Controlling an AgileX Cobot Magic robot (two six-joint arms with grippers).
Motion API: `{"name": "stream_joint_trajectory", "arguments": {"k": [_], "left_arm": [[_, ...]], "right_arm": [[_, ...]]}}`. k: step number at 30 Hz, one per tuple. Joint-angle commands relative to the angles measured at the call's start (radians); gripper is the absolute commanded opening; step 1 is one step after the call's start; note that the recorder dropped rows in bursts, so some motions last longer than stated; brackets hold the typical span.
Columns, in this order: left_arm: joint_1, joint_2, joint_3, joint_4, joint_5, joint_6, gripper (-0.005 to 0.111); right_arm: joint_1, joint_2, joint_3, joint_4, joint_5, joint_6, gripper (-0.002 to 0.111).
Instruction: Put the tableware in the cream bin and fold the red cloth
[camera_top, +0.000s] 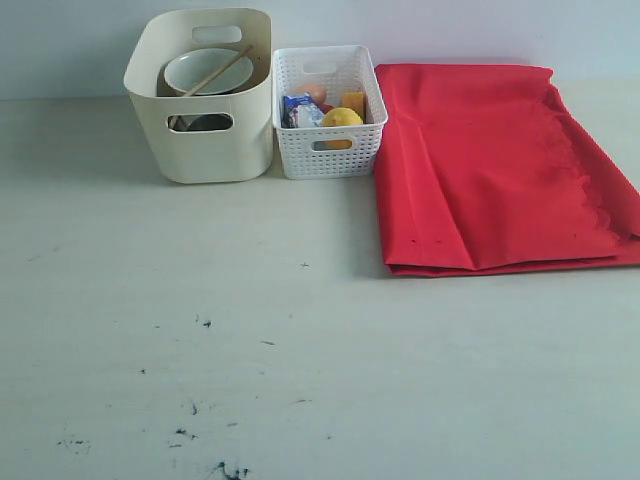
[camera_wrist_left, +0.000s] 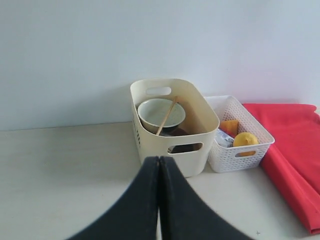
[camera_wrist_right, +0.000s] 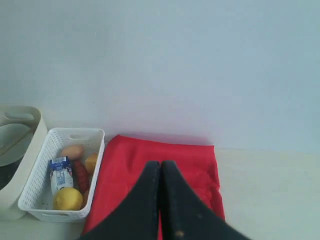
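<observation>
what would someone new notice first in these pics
The big red cloth, folded on the table at the right, grabs the eye first. Then the cream bin at back left, holding a pale green bowl with a chopstick across it, and the white perforated basket beside it with a lemon.

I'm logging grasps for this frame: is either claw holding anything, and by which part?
Nothing is held. The left claw and the right claw are both shut and empty.

One bin (camera_top: 215, 152), one basket (camera_top: 300, 155), one red cloth (camera_top: 480, 170), perhaps five foods (camera_top: 342, 117)
</observation>
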Motion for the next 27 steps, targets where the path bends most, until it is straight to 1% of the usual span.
{"name": "stream_joint_trajectory", "arguments": {"k": [1,9,17,23,27], "left_arm": [[0.003,-0.003,0.060,-0.004,-0.102,-0.004,0.000],[0.003,-0.003,0.142,-0.004,-0.169,-0.004,0.000],[0.003,-0.003,0.176,-0.004,-0.172,-0.004,0.000],[0.003,-0.003,0.176,-0.009,-0.174,-0.006,0.000],[0.003,-0.003,0.176,-0.009,-0.174,-0.006,0.000]], "right_arm": [[-0.005,-0.131,0.100,0.000,-0.007,-0.029,0.000],[-0.005,-0.421,0.447,0.000,-0.120,-0.049,0.000],[-0.005,-0.698,0.828,0.000,-0.318,-0.077,0.000],[-0.005,-0.825,1.068,0.000,-0.453,-0.123,0.000],[-0.005,-0.834,1.170,0.000,-0.499,-0.122,0.000]]}}
